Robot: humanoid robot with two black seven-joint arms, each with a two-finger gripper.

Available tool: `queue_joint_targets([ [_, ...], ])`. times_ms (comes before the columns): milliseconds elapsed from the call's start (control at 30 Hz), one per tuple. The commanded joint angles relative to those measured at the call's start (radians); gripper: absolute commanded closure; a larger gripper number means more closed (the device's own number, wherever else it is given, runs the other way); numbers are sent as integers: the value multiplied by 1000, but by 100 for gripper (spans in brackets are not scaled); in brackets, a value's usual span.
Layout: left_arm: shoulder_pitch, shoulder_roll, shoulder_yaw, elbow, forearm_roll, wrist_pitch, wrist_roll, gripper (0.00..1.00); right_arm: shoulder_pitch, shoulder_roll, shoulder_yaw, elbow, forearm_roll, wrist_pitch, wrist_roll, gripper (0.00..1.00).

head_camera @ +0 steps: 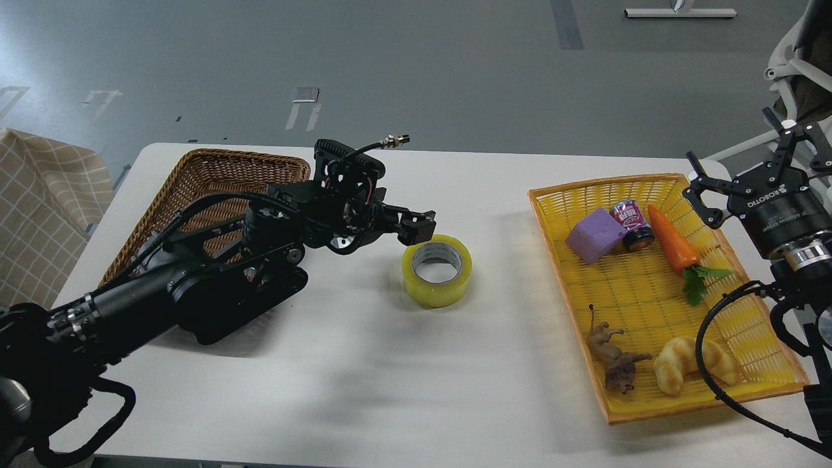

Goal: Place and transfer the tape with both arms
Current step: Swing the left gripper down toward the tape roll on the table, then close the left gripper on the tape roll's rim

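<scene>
The tape [437, 270], a yellow translucent roll with a grey-white core, lies flat on the white table [364, 364] near its middle. My left gripper [419, 227] reaches in from the left, low over the roll's back left rim. Its jaws look open, and the far finger is partly hidden behind the near one. My right gripper [731, 140] is open and empty, held up beside the back right corner of the yellow tray [552, 214], well apart from the tape.
A brown wicker basket [208, 175] stands at the back left, partly under my left arm. The yellow tray holds a purple block [595, 235], a can [632, 224], a carrot [673, 247], a toy animal [614, 361] and a bread piece [692, 364]. Checked cloth [39, 214] hangs at the far left.
</scene>
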Motion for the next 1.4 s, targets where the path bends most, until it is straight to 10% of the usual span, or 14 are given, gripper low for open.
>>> queue_joint_targets([
  [0,0,-26,2,3,-7,-1,16,2,-1,-1,0,-1,0,0,0,0],
  [668,12,-84,72,94,-5,-1,34,3,-17,0,0,-1,0,0,2,0],
  [1369,17,-106,97,158,-8,-1,19,45,-20,0,0,-1,0,0,3,0],
])
